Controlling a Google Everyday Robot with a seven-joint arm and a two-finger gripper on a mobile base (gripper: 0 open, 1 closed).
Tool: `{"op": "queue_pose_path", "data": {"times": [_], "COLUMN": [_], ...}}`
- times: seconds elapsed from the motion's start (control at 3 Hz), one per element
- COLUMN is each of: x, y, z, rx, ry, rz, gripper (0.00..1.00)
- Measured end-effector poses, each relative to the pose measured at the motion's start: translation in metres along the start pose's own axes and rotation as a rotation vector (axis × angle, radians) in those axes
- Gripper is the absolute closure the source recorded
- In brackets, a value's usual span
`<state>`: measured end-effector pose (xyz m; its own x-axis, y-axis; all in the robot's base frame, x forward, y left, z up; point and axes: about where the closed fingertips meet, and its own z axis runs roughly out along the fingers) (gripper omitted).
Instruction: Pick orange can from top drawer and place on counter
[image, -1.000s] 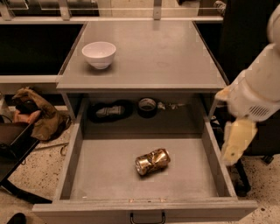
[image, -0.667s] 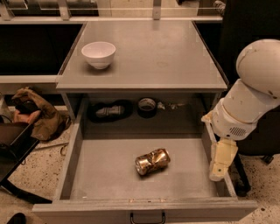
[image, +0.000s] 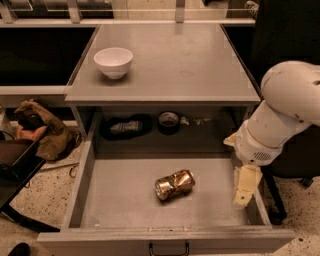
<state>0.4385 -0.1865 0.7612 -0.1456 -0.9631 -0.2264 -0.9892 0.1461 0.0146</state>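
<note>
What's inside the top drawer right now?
A crushed orange can lies on the drawer floor; the end effector hangs by the right wall. The arm hides the right rear corner.

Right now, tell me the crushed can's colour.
Orange can: shiny orange-gold, camera view. Gripper hangs by the right wall of the top drawer.

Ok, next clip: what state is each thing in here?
top drawer: pulled open.
orange can: crushed, lying on its side on the drawer bottom, not held.
white bowl: upright on the counter, looks empty.
black tape roll: lying under the counter, behind the drawer.
gripper: hanging over the drawer's right side, right of the can, clear of it.
</note>
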Motion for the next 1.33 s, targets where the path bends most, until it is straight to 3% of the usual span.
{"op": "queue_pose_path", "data": {"times": [0.33,0.67,1.0,1.33], "x": [-0.029,-0.052,-0.052,-0.066], "y": [-0.010,-0.011,-0.011,-0.004], "z": [0.030,0.067,0.067,0.092], "rx": [-0.001,-0.040,-0.040,-0.063], "ry": [-0.022,-0.051,-0.051,-0.088], "rz": [-0.079,-0.143,-0.143,-0.163], "gripper": [0.00,0.00,0.00,0.00]}}
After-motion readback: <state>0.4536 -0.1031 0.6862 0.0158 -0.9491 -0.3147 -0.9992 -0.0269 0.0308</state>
